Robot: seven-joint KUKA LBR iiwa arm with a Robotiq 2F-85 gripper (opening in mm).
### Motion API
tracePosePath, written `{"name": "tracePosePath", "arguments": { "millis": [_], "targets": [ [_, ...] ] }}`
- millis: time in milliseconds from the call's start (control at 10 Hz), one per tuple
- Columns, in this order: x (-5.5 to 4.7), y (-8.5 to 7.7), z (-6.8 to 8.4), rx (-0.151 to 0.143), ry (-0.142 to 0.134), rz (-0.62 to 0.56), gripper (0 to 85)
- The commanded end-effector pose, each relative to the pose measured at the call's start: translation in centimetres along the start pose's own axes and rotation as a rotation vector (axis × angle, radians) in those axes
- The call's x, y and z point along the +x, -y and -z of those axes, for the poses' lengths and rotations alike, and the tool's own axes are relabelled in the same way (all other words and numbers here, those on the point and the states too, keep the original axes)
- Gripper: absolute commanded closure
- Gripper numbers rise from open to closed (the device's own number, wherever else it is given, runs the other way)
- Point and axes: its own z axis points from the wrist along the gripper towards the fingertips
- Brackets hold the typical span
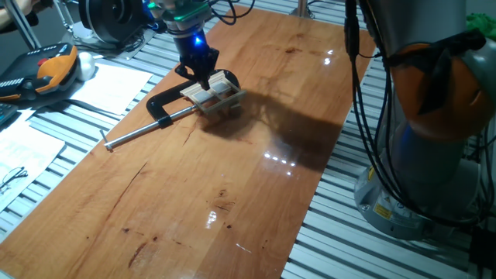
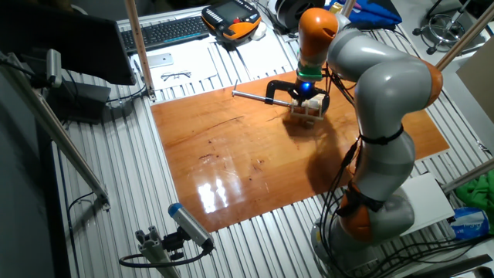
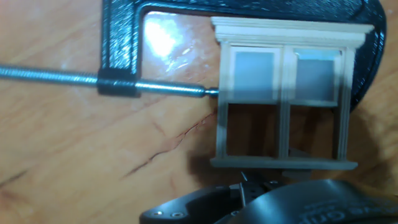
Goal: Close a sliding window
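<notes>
1. One reddish wooden bench (image 1: 232,194) fills most of what I see, glossy with glare spots and marked by dark grain streaks and a few scratches; it rests on a ribbed aluminium frame (image 1: 372,256).
2. Around it, from the other fixed view, I see a black keyboard (image 2: 164,31), an orange-and-black pendant (image 2: 231,19), sheets of paper (image 2: 193,66) with a pair of glasses (image 2: 177,75) on them, and a dark monitor (image 2: 85,38) at the left; the arm's grey and orange base (image 2: 370,201) stands at the bench's near edge.
3. On the far part of the bench lies a black C-clamp (image 1: 167,101) with its steel screw rod (image 1: 143,130) running out along the surface.
4. The sliding window (image 3: 286,93) sits inside the clamp's bow; in the hand view the rod tip touches its left side, and the clamp's black body curves round its top and right side.
5. Its frame is pale unfinished wood with a wider ledge at top and bottom; a thin bar divides it down the middle; the upper half shows two greyish panes, and through the lower half I see the bench.
6. My tool (image 1: 203,76) hovers right over the window, a blue light lit on its body; it is clenched shut on nothing, and its dark housing shows at the bottom of the hand view.
</notes>
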Motion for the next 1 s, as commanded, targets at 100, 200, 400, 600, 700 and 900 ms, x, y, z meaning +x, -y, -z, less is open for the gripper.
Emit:
{"name": "tracePosePath", "arguments": {
  "millis": [100, 200, 400, 600, 700, 900],
  "targets": [
    [-0.3, 0.2, -0.6, -0.025, -0.002, -0.141, 85.0],
    [-0.4, 0.3, -0.9, -0.029, 0.002, -0.138, 85.0],
    [-0.7, 0.3, -1.6, -0.036, -0.007, -0.126, 85.0],
    [-1.1, 0.4, -2.2, -0.038, -0.026, -0.058, 85.0],
    [-1.3, 0.4, -2.4, -0.043, -0.030, -0.045, 85.0],
    [-1.5, 0.7, -2.3, -0.050, -0.012, -0.010, 85.0]
  ]
}}
